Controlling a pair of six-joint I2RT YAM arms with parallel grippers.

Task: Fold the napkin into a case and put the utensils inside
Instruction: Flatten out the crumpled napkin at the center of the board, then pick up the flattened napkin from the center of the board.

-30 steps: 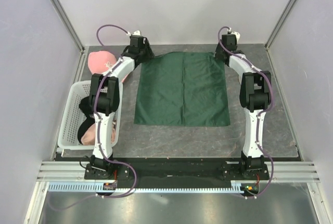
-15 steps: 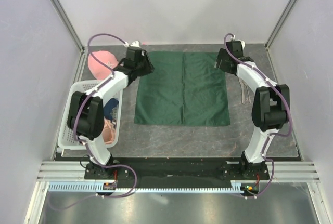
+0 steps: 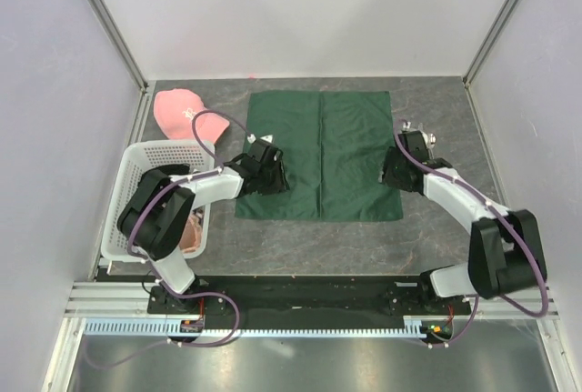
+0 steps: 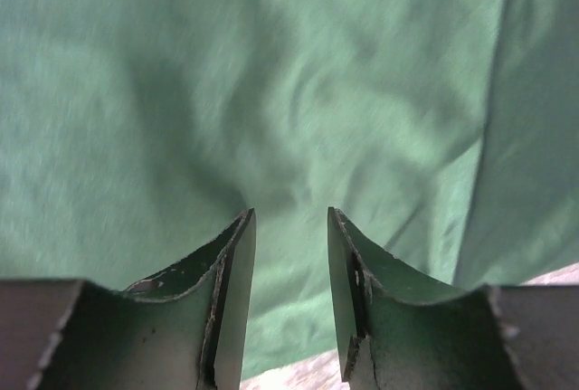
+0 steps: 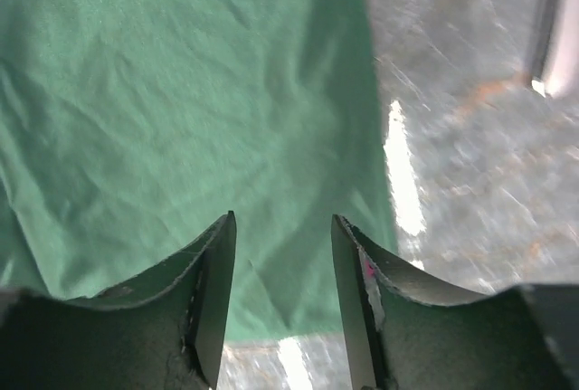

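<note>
The left gripper point(image 3: 270, 166) is held with its fingers spread and nothing between them, low over the lower-left part of the napkin point(image 3: 318, 155). The right gripper point(image 3: 389, 172) is likewise spread and empty. In the right wrist view it is seen over the napkin's edge, where green cloth meets the grey table point(image 3: 455, 110). The napkin is laid flat at the centre of the frame, with a crease down its middle. A pink cap point(image 3: 175, 108) is seen at upper left. Below it a white basket point(image 3: 127, 169) holding pink fabric point(image 3: 191, 236) is placed beside the left arm point(image 3: 159, 219). The left arm and the right arm point(image 3: 500, 246) are bent low, elbows outward.
</note>
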